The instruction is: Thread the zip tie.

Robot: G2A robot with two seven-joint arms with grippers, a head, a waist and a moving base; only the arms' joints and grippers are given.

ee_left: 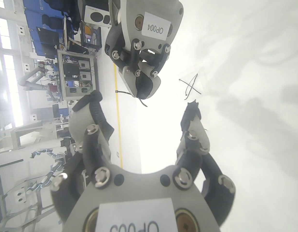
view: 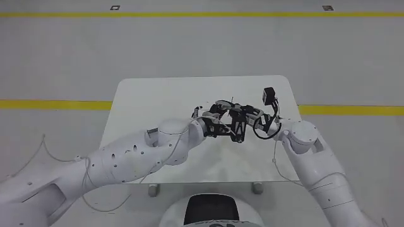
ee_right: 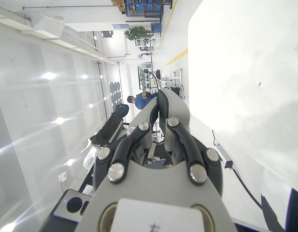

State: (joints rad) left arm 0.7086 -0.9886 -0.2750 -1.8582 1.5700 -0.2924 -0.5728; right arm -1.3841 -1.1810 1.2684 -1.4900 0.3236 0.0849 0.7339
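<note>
Two arms meet over the white tabletop (view: 151, 107), a little toward 3 o'clock of its middle in the top view. The left arm comes in from about 8 o'clock. Its left end effector (ee_left: 141, 108) is spread wide, the dark-padded fingers (ee_left: 97, 112) well apart with nothing between them. Facing it, tip to tip and not touching, is the right end effector (ee_left: 142, 89), whose arm enters from about 4 o'clock. Its jaws are pressed together, pinching a thin black zip tie (ee_left: 126, 93). The tie's small head sticks out on one side of the pads and a short curved tail on the other, both held above the tabletop. Two loose zip ties (ee_left: 192, 86) lie crossed on the tabletop, near both end effectors and touching neither
</note>
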